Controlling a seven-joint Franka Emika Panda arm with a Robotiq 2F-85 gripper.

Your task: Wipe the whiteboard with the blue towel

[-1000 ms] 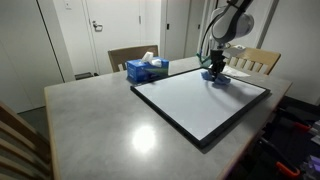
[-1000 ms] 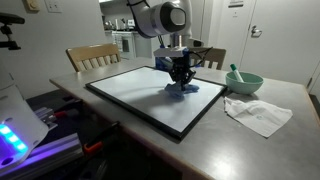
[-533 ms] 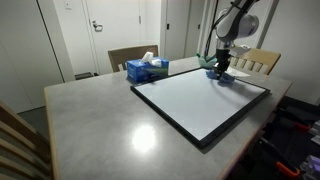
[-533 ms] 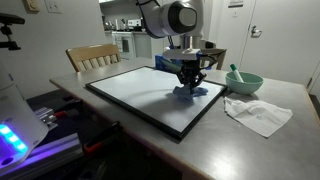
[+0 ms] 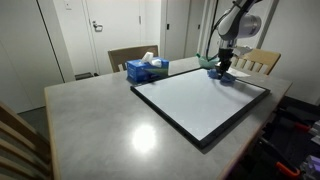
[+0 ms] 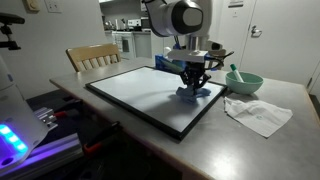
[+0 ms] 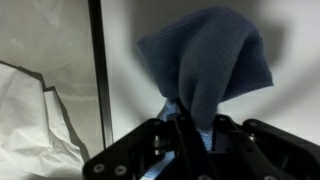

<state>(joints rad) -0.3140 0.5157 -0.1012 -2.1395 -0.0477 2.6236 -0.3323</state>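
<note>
Your arm (image 6: 176, 17) is white, built of rounded, glossy segments with dark grey bands at the joints. It ends in a black gripper (image 6: 192, 83). In the wrist view, its jaws show as dark, angular linkage bars with small round pivots.

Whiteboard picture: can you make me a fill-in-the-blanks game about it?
The claw is pinching a ____ towel.
The whiteboard under the towel has a thin ____ frame.
The tissue box is blue, and the tissue poking out of it is ____.
Missing words: blue, black, white.
</note>
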